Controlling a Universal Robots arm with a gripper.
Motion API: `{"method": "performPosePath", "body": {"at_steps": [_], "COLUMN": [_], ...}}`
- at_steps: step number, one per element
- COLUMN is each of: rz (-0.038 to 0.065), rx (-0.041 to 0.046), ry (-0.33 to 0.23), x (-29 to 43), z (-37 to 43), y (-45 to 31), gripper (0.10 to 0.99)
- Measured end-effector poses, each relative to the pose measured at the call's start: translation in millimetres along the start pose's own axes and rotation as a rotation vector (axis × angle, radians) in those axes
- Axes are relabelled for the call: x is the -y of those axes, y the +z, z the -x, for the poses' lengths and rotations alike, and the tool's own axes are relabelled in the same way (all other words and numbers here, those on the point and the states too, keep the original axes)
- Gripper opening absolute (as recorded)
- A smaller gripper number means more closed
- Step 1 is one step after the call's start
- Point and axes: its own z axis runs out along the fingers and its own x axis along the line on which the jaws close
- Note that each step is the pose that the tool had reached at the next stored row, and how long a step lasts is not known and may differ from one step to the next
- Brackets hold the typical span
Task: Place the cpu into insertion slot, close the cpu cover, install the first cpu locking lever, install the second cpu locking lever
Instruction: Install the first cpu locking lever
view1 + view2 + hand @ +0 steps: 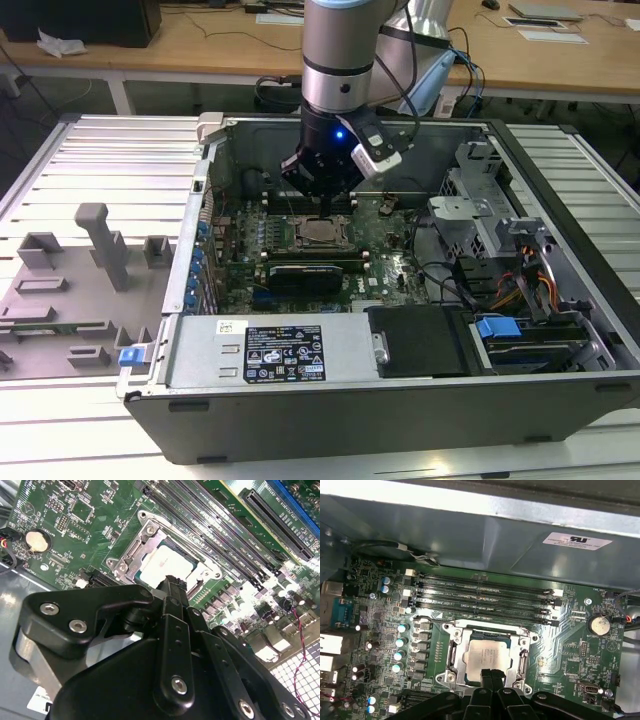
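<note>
Black gripper point(492, 674), fingers pressed together, hovers over the square silvery cpu point(485, 655) framed by the metal cpu cover point(455, 654).

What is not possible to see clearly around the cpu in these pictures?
- Near edge of the cpu cover: both wrist views, behind the gripper.
- The insertion slot: exterior view, too small to tell cover from cpu.
- Whether the gripper touches the cover: wrist views, its own body blocks the contact spot.
</note>
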Motion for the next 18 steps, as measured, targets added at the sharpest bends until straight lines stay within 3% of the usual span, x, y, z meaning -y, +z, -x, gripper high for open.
{"method": "performPosePath", "body": {"at_steps": [3, 7, 9, 10, 12, 14, 16, 18], "rz": [0.000, 0.000, 0.000, -0.001, -0.001, -0.002, 0.000, 0.013], "rx": [0.0000, 0.0005, 0.0029, 0.0057, 0.0085, 0.0136, 0.0204, 0.0381], "ry": [0.000, 0.000, 0.000, 0.000, 0.000, 0.000, 0.000, -0.001], "x": [-0.1, -2.4, -5.3, -8.5, -11.2, -13.6, -14.2, -15.0], "z": [-0.6, -13.1, -25.5, -38.4, -49.7, -61.7, -65.5, -69.9], "y": [0.0, -0.1, -0.1, -0.2, -0.2, -0.3, -0.3, -0.3], "gripper": [0.106, 0.106, 0.106, 0.106, 0.106, 0.106, 0.106, 0.106]}}
